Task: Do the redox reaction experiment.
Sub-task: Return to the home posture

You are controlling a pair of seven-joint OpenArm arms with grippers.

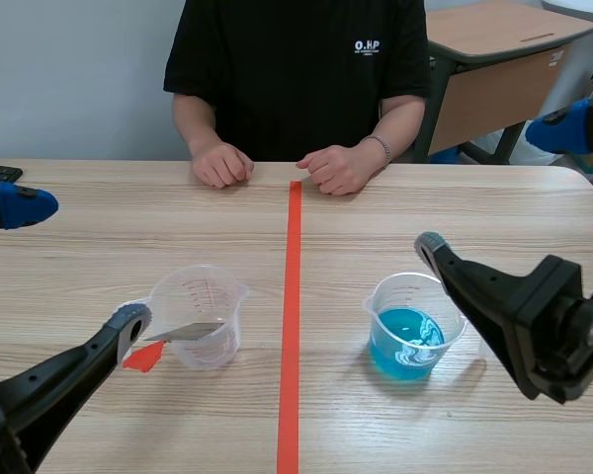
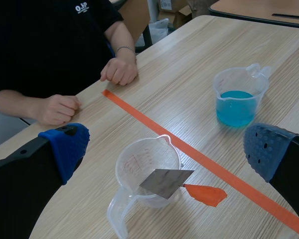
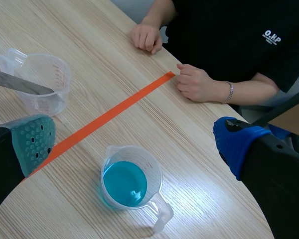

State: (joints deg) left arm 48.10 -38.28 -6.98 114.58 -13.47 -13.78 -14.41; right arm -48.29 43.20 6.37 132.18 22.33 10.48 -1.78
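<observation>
- The metal sheet (image 1: 183, 332) lies tilted across the rim of the empty clear beaker (image 1: 212, 291), well to the left of the tape line (image 1: 292, 326). Its orange-red tag (image 1: 143, 356) sticks out on the side away from the line.
- The beaker of blue liquid (image 1: 415, 296) stands on the other side of the tape line, about as far from it and level with the clear beaker.
- The left pincer (image 1: 74, 264) hangs left of the line over the clear beaker, spread wide and holding nothing. The right pincer (image 1: 499, 186) hovers right of the line above the blue beaker, likewise released and empty.
- Risk, as I judge it: the sheet is only propped on the rim, so a finger brushing it or the light beaker could flip it onto the counter (image 1: 395, 217) or tip the beaker.
- Risk: the blue beaker looks thin-walled, so an off-centre or hard squeeze could slop liquid, and a careless pour across the line could miss the clear beaker.
- Risk: a person's hands (image 1: 222, 163) rest at the far end of the tape line, within reach of a splash or a wide swing.
- Hard to tell: whether the tag touches the counter, how far the sheet dips into the beaker, and how deep the blue liquid is.
- Cut off: both arms leave the scene view at the sides.
</observation>
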